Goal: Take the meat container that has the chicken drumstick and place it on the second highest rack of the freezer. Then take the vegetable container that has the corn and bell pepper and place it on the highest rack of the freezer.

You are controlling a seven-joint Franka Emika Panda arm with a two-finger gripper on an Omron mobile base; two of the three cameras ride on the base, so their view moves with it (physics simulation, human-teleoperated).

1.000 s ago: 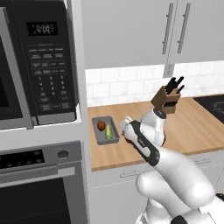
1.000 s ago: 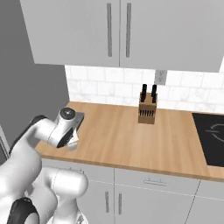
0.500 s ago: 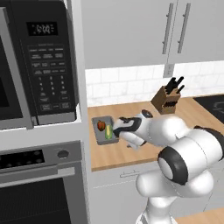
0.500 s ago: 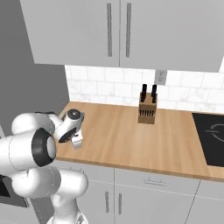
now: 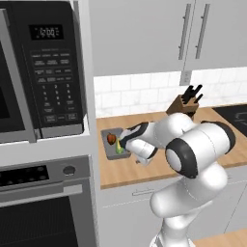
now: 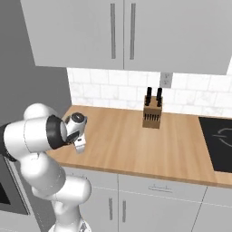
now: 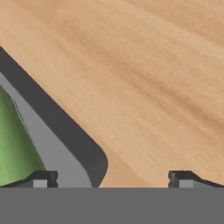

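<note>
I'm reaching for the tray (image 5: 107,143) holding the corn (image 5: 119,147) and pepper (image 5: 111,139), beside the microwave (image 5: 43,72) on the counter (image 6: 131,145). My fingers (image 7: 43,178) are spread over its rim. Next I judge: lower, pinch the rim.

Arm bent low, reaching left; gripper (image 7: 111,177) spread wide, its fingers (image 7: 41,178) over either side of the tray rim (image 7: 65,127).
</note>
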